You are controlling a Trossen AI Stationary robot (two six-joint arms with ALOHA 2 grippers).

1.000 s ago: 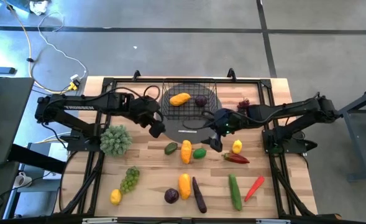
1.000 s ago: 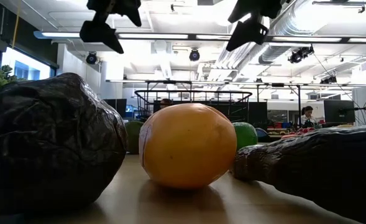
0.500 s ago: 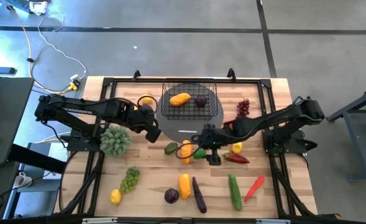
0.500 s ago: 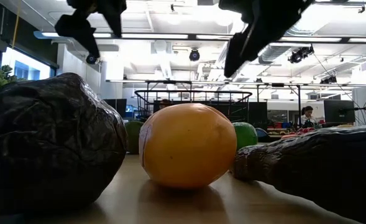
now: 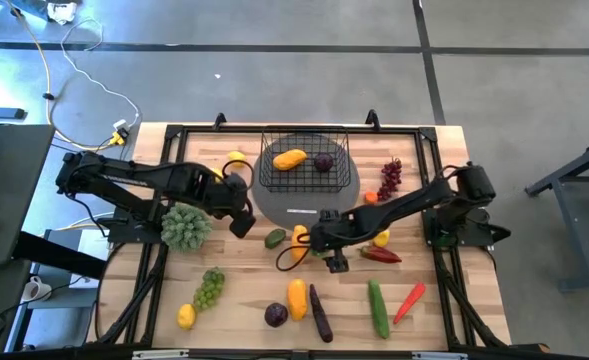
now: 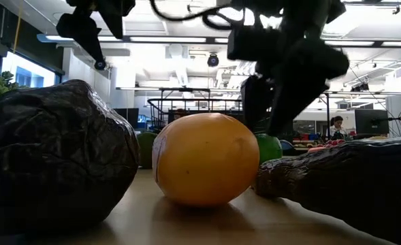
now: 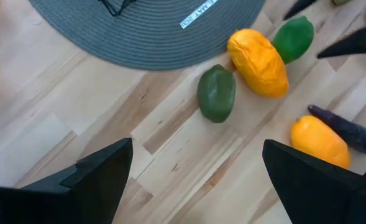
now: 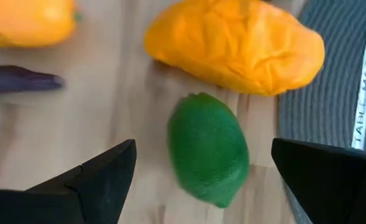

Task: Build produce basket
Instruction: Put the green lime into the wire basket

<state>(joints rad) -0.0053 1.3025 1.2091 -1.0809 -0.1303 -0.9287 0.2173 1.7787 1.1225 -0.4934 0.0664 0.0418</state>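
From above, my right pincer hangs wide over the middle of the table, empty, just by the lime and the orange mango at the mat's near rim. My left pincer is wide too, off the mat's left rim, near the leafy bunch. The basket sits on the grey mat at the table's far edge, holding an orange fruit and a dark purple one. Bare wood lies between the mat and the near row; red grapes and a chili crowd the right side.

At table height, a big orange fruit and a black lump fill the near edge; my right pincer hangs just behind the fruit, the left pincer high up.

My left wrist sees an avocado alone on open wood beside the mat, the mango and lime touching beyond it.

My right wrist looks straight at the lime, between my spread fingers, the mango just past it and the mat beside.
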